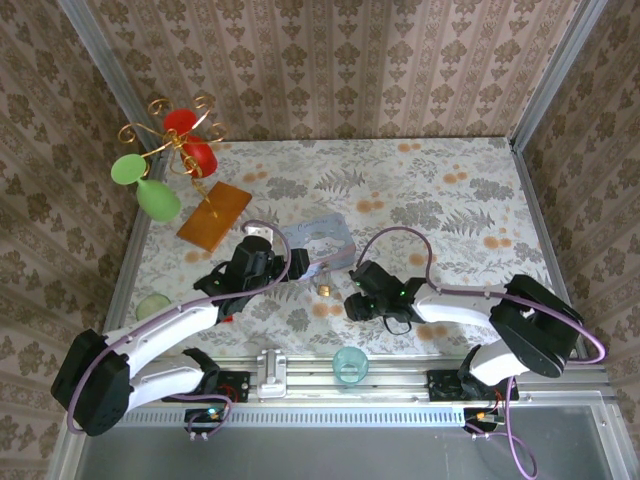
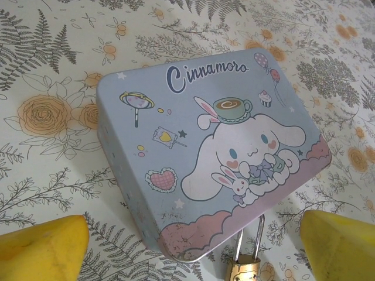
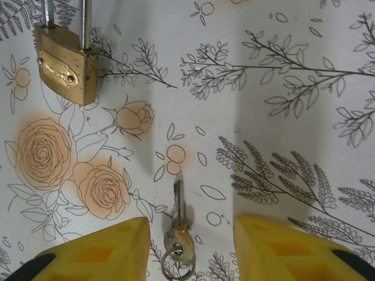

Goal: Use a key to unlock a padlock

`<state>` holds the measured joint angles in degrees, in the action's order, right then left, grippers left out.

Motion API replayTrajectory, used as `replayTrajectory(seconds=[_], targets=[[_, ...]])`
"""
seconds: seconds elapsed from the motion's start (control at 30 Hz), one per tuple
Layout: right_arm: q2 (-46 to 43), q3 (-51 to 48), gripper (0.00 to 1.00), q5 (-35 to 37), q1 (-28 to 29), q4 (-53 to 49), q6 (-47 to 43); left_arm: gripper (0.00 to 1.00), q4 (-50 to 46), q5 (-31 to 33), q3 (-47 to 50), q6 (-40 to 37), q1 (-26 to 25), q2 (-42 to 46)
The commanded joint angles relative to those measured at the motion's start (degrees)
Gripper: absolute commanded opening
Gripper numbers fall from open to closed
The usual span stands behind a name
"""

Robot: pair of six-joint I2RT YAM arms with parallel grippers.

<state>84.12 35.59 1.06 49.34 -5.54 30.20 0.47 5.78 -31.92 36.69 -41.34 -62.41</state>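
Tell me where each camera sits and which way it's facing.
Top external: above and behind, looking down on the floral table; both arms show.
Left wrist: faces the pale blue cartoon-printed tin; yellow fingers at bottom.
Right wrist: looks down at a small silvery key between its yellow fingers.
Shared: both wrist views catch the tiny brass-gold padlock.

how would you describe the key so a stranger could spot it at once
Start at the pale blue cartoon tin on the floral tablecloth; a brass padlock sits at its near edge. A little apart from it lies the key, flat. Unlike the chunky padlock, it is slim, with a round head on a ring.
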Motion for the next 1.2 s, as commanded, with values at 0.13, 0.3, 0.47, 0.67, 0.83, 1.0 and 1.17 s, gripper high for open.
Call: replayTrajectory(seconds=[0.13,0.3,0.47,0.67,0.83,1.0,1.17], targets=[[2.51,3.1,0.38,3.87,3.66,-4.13,-0.89,0.94,2.07,0.56,0.1,2.36,-0.63,-0.17],[4.08,5.07,0.37,8.85,6.31,-9.64,1.43,0.94,2.7,0.54,0.8,3.11,-0.6,-0.08],[5.36,4.88,0.36,11.23,8.05,-10.8,2.36,0.94,2.78,0.02,0.9,3.36,-0.65,-0.21],[6.19,3.89,0.31,12.78,8.18,-11.07,3.27,0.93,3.39,0.07,1.59,4.35,-0.66,0.53],[5.22,1.14,0.24,11.53,8.14,-6.69,3.82,0.93,3.97,0.02,1.73,4.63,-0.64,0.47],[2.7,-1.6,0.13,10.81,7.88,-1.84,3.99,0.92,5.18,-0.68,1.64,5.01,-0.6,-0.42],[-0.29,-3.87,0.06,9.13,6.54,1.45,3.76,0.92,8.03,-1.3,2.57,5.54,-0.62,-0.91]])
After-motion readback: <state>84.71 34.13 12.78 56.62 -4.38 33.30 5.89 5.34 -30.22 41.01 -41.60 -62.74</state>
